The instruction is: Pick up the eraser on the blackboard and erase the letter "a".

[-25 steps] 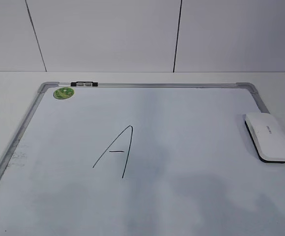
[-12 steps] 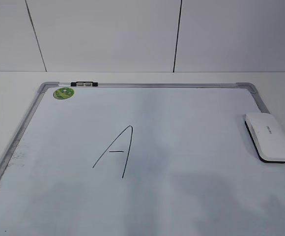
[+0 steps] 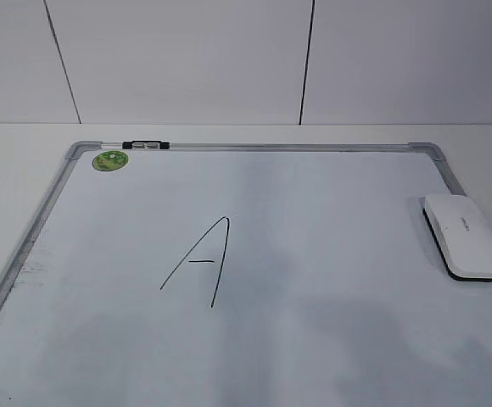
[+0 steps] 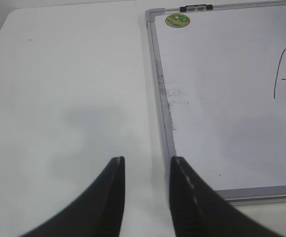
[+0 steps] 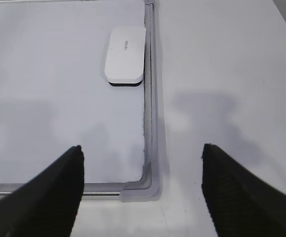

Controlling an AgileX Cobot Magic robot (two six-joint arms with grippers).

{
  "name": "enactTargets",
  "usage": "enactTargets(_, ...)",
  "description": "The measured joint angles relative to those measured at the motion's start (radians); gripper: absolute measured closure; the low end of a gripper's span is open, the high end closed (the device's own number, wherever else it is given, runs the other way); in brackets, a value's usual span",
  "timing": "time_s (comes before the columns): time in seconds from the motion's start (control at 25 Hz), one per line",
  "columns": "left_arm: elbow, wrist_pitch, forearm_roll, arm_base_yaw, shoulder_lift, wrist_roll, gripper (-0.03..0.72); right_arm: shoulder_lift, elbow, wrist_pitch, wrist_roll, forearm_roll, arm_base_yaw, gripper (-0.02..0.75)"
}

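Note:
The white eraser (image 3: pixel 464 235) lies flat at the right edge of the blackboard (image 3: pixel 331 212), a white board with a grey frame. A tall capital "A" (image 3: pixel 199 261) in thin black marker is at the board's middle; no small lowercase "a" shows in any view. My left gripper (image 4: pixel 147 160) is open and empty over the table beside the board's left frame (image 4: pixel 163 98). My right gripper (image 5: pixel 142 148) is wide open and empty above the board's near right corner (image 5: pixel 150 190), with the eraser (image 5: pixel 125 54) ahead of it. Neither gripper shows in the exterior view.
A round green sticker (image 3: pixel 109 160) and a small black clip (image 3: pixel 144 145) sit at the board's far left corner. Faint smudges mark the board near its left frame (image 4: pixel 177 96). White table lies on both sides, and a white panelled wall (image 3: pixel 246 59) stands behind.

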Motion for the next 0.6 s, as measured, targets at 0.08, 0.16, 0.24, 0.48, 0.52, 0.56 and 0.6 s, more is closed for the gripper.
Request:
enactTargets(0.08, 0.0, 0.0, 0.0, 0.0, 0.0, 0.0, 0.454, 0.0, 0.0, 0.0, 0.0, 0.0, 0.0, 0.145)
enactTargets(0.16, 0.0, 0.0, 0.0, 0.0, 0.0, 0.0, 0.454, 0.0, 0.0, 0.0, 0.0, 0.0, 0.0, 0.145)
enactTargets(0.24, 0.0, 0.0, 0.0, 0.0, 0.0, 0.0, 0.454, 0.0, 0.0, 0.0, 0.0, 0.0, 0.0, 0.145)
enactTargets(0.48, 0.0, 0.0, 0.0, 0.0, 0.0, 0.0, 0.454, 0.0, 0.0, 0.0, -0.002, 0.0, 0.0, 0.145)
enactTargets(0.52, 0.0, 0.0, 0.0, 0.0, 0.0, 0.0, 0.454, 0.0, 0.0, 0.0, -0.002, 0.0, 0.0, 0.145)
enactTargets(0.56, 0.0, 0.0, 0.0, 0.0, 0.0, 0.0, 0.454, 0.0, 0.0, 0.0, -0.002, 0.0, 0.0, 0.145)
enactTargets(0.6, 0.0, 0.0, 0.0, 0.0, 0.0, 0.0, 0.454, 0.0, 0.0, 0.0, -0.002, 0.0, 0.0, 0.145)
